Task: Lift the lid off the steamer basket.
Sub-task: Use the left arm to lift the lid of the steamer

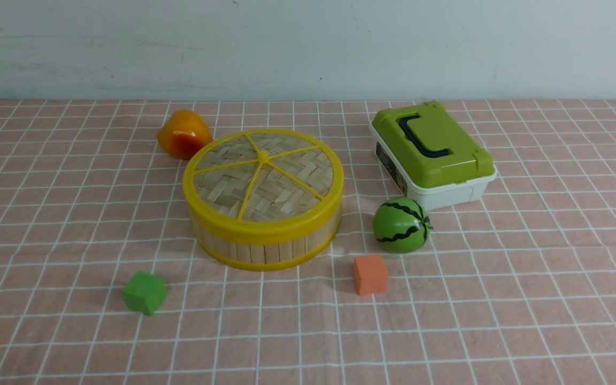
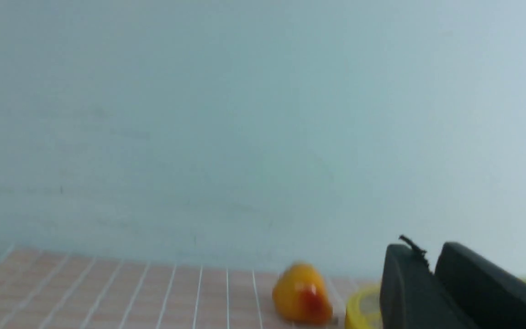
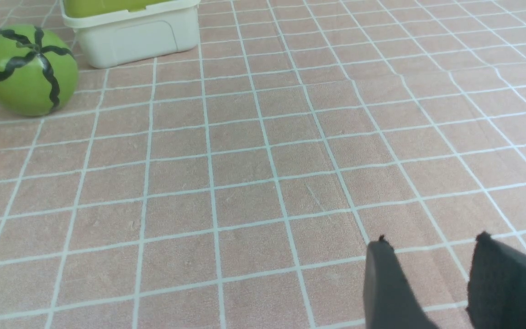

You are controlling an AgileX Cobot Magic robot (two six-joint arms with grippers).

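Left pincer point(image 2: 427, 250) looked narrowly open, right pincer point(image 3: 432, 240) slightly parted, both empty; the lid point(image 1: 263, 174) sat on the steamer basket point(image 1: 265, 248) ahead, left of centre, so I judged the left arm nearer.

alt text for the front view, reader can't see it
A round bamboo steamer basket with its yellow-spoked lid on sits mid-table on a pink checked cloth. Around it: an orange-yellow toy fruit behind left, a green-topped white box to the right, a toy watermelon beside that box, an orange cube and a green cube in front. No arm shows.
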